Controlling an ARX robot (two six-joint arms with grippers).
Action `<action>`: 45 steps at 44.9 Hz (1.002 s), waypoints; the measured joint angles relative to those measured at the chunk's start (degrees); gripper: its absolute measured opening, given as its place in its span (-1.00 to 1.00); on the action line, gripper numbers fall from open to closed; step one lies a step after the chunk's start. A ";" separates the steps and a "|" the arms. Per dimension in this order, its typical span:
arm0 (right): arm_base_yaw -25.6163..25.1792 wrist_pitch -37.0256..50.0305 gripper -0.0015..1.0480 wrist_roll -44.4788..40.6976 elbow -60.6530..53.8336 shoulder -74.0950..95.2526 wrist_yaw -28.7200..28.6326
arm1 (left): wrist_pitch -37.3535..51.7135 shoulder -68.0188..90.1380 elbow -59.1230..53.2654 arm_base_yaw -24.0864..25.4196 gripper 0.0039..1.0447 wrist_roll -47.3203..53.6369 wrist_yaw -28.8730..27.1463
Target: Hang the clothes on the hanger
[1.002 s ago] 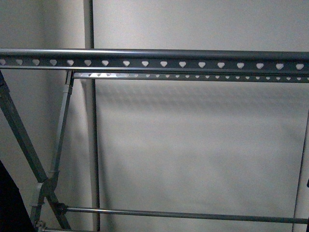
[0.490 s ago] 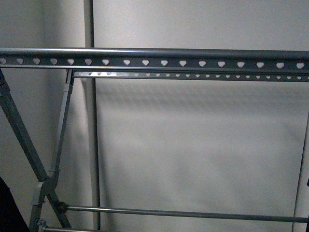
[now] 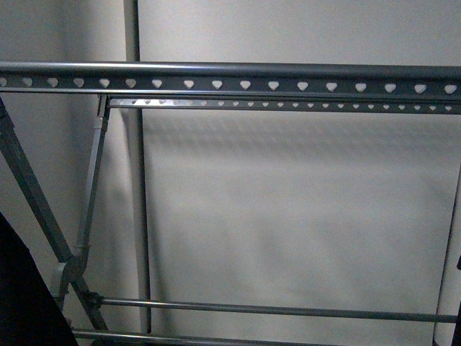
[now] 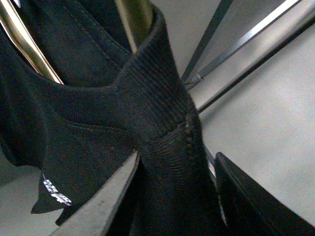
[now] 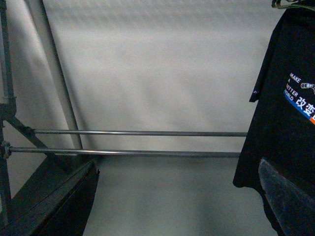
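The left claw (image 4: 172, 201) is clamped on the ribbed collar (image 4: 157, 103) of a black T-shirt (image 4: 83, 147), cloth bunched between its grey and black fingers (image 4: 98, 211). Two brass-coloured rods (image 4: 135, 19) run through the neck, perhaps a coat hanger, though too little shows to say. In the front view the T-shirt is only a dark patch at 7 o'clock, while the heart-punched top rail (image 3: 230, 76) of the grey rack (image 3: 86, 194) runs from 9 to 3 o'clock, high above the cloth toward 1 o'clock. The left arm is plainly the nearer one, and I judge the lift must go upward. The right claw (image 5: 172, 196) gapes wide and empty, facing the shirt's white lettering (image 5: 294, 83) and the lower bars (image 5: 138, 132). Neither arm shows in the front view.
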 joint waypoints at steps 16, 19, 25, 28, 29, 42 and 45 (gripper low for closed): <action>0.00 0.00 0.86 0.00 0.00 0.00 0.00 | 9.03 -12.63 -19.47 2.93 -0.93 5.20 19.10; 0.00 0.00 0.86 0.00 0.00 0.00 0.00 | 9.03 -16.26 -23.76 4.31 -0.93 7.69 23.52; 0.00 0.00 0.86 0.00 0.00 0.00 0.02 | 5.62 -24.55 -32.65 8.57 -0.93 16.24 35.82; 0.00 0.00 0.86 0.00 0.00 0.00 0.00 | 1.73 -28.02 -35.47 10.84 -0.93 22.23 44.61; 0.00 0.00 0.86 0.00 0.00 0.00 0.00 | 0.61 -28.89 -35.91 11.61 -0.93 24.65 47.63; 0.00 0.00 0.86 0.00 0.00 0.00 0.00 | -25.44 -25.79 -24.96 11.91 -0.93 56.17 75.84; 0.00 0.00 0.86 0.00 0.00 0.00 0.00 | -34.82 -22.84 -20.24 11.30 -0.93 66.18 77.61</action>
